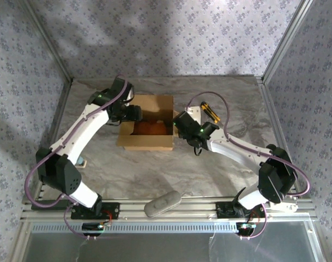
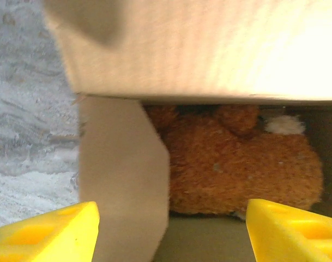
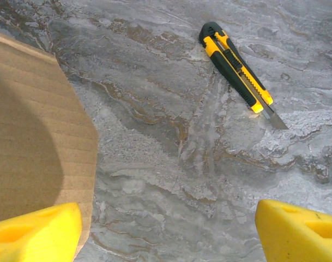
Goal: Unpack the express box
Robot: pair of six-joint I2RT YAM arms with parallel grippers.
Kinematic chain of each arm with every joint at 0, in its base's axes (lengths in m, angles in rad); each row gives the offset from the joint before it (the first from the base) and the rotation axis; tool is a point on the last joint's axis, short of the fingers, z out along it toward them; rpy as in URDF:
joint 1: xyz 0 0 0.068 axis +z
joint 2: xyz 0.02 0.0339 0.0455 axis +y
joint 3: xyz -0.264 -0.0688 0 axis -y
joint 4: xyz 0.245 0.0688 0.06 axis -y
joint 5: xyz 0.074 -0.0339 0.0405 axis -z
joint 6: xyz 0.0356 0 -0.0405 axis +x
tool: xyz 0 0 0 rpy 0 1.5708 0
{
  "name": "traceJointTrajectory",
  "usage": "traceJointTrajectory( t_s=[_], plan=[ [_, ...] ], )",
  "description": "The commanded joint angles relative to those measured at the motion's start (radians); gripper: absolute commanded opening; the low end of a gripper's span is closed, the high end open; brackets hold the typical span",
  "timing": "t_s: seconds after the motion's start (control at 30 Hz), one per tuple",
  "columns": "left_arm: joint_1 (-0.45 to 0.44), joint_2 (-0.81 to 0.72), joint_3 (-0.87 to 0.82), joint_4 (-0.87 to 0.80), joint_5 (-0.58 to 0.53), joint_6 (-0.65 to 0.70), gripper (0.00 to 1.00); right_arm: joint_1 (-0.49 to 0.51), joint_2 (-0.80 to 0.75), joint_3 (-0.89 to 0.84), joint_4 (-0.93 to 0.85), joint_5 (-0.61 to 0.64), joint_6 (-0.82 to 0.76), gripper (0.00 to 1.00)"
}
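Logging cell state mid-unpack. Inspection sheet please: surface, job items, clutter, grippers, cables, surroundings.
Surface: grey marbled table, no spills seen.
Job's things: express box at centre, top open; brown plush toy inside.
Clutter: yellow-black utility knife right of the box, blade out; grey oblong object at near edge.
Grippers: left gripper open at the box's left side; right gripper open over bare table beside a box flap.
Cables: purple cables loop along both arms.
Surroundings: patterned walls, aluminium frame.
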Motion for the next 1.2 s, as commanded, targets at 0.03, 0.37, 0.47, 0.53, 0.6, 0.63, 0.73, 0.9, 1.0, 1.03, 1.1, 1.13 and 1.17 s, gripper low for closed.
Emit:
traceJointTrajectory(
  t_s=[0.03, 0.37, 0.47, 0.53, 0.6, 0.63, 0.73, 0.9, 1.0, 1.03, 1.1, 1.13, 1.17],
  plan=[
    [-0.042, 0.084, 0.079, -0.144, -0.094, 0.011, 0.72, 0.006, -0.021, -0.02, 0.028, -0.033, -0.005, 0.85],
    [-0.15, 0.236, 0.202, -0.298, -0.395, -0.017, 0.72, -0.03, -0.078, -0.066, 0.077, -0.075, -0.015, 0.84],
    [-0.187, 0.293, 0.236, -0.34, -0.465, -0.022, 0.72, -0.047, -0.092, -0.08, 0.092, -0.096, -0.015, 0.84],
    [-0.216, 0.332, 0.256, -0.381, -0.539, -0.037, 0.72, -0.057, -0.098, -0.085, 0.099, -0.11, -0.015, 0.85],
    [-0.24, 0.365, 0.271, -0.417, -0.608, -0.049, 0.72, -0.063, -0.099, -0.09, 0.107, -0.12, -0.016, 0.84],
    [-0.249, 0.38, 0.276, -0.434, -0.636, -0.056, 0.72, -0.066, -0.099, -0.091, 0.11, -0.123, -0.016, 0.85],
    [-0.268, 0.412, 0.283, -0.473, -0.711, -0.09, 0.72, -0.07, -0.099, -0.095, 0.12, -0.13, -0.02, 0.84],
    [-0.277, 0.427, 0.248, -0.481, -0.772, -0.122, 0.73, -0.074, -0.092, -0.092, 0.127, -0.153, -0.03, 0.84],
    [-0.278, 0.426, 0.231, -0.482, -0.806, -0.138, 0.73, -0.076, -0.09, -0.089, 0.13, -0.16, -0.033, 0.84],
    [-0.276, 0.427, 0.228, -0.484, -0.822, -0.142, 0.73, -0.077, -0.09, -0.087, 0.131, -0.161, -0.033, 0.84],
    [-0.278, 0.427, 0.221, -0.485, -0.843, -0.148, 0.73, -0.076, -0.09, -0.085, 0.132, -0.162, -0.035, 0.84],
    [-0.276, 0.427, 0.221, -0.489, -0.851, -0.15, 0.73, -0.077, -0.09, -0.084, 0.131, -0.165, -0.035, 0.85],
    [-0.278, 0.425, 0.223, -0.495, -0.859, -0.154, 0.73, -0.077, -0.089, -0.082, 0.131, -0.165, -0.036, 0.84]
  ],
)
